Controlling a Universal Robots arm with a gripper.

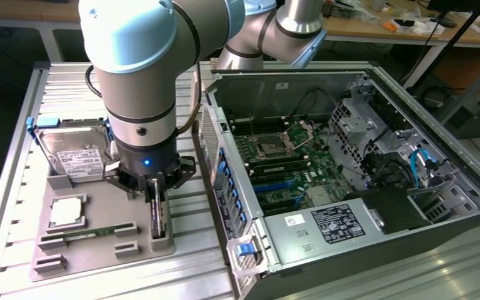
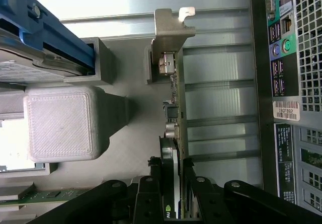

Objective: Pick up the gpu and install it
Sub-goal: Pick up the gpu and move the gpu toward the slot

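One relation governs this step: the gpu stands on edge directly beneath the gripper, in the grey holder at the lower left of the exterior view. Its long axis runs from the gripper toward that frame's lower edge, roughly parallel to the rear panel of the open computer case on the exterior view's right. The fingers flank the thin board, one per face, pinching it. The silver bracket is at the far end. The card appears seated in its slot.
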